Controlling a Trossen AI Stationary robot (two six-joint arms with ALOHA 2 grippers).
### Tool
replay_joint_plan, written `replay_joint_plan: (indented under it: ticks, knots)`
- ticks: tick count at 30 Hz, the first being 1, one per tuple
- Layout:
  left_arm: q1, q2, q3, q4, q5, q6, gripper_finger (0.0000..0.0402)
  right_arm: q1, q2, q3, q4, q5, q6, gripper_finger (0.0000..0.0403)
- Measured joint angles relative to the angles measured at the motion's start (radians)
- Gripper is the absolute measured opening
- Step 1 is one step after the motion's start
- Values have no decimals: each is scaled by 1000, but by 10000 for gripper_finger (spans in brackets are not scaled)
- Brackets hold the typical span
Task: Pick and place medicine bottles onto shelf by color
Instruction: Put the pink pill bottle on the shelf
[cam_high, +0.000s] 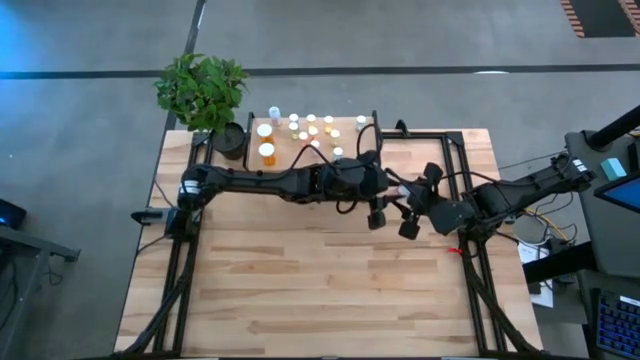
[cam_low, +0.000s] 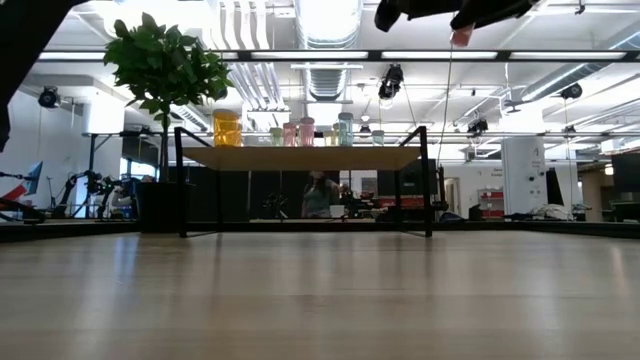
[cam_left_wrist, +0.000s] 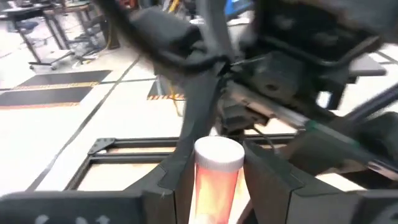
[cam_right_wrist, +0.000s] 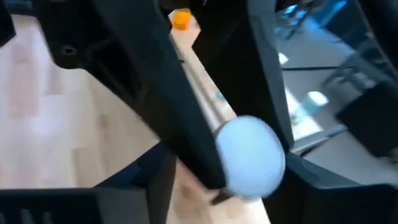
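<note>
A pink medicine bottle (cam_left_wrist: 217, 183) with a white cap (cam_left_wrist: 219, 155) sits between the fingers of my left gripper (cam_left_wrist: 219, 168), high above mid-table (cam_high: 377, 215). In the low view its pink end (cam_low: 460, 37) shows under the two grippers. My right gripper (cam_high: 408, 228) meets the left one. Its fingers stand apart on either side of the cap (cam_right_wrist: 250, 158); whether they touch it, I cannot tell. The other bottles (cam_high: 310, 125) stand on the shelf (cam_low: 300, 157), with the larger orange ones (cam_low: 227, 128) at its left end. My left gripper pinches the pink bottle's body (cam_left_wrist: 214, 193), below the cap, between its two fingers. The bottle lies along the fingers with its cap pointing away from the wrist, toward the right gripper. It is lifted clear of the table.
A potted plant (cam_high: 200, 90) stands at the shelf's left end, at the table's far left corner. Black frame rails (cam_high: 455, 150) run along the table's edges. The bare wooden tabletop (cam_high: 320, 280) stretches toward the near side.
</note>
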Motion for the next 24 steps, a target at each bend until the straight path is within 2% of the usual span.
replay_joint_plan:
  ticks: [7,11,17,19,24]
  knots:
    - [52,-21,21,2,-5,0,107,0,-17,1,-41,159,12,231]
    - [87,-57,21,5,-50,0,107,-10,-47,1,-100,190,63,247]
    - [159,-91,12,2,-97,-8,107,-56,-100,-2,-394,245,304,249]
    - [183,-92,7,-5,-130,-61,107,-65,-119,-5,-485,259,393,247]
    - [241,-89,-99,89,-136,-136,107,-65,-173,-22,-548,289,517,245]
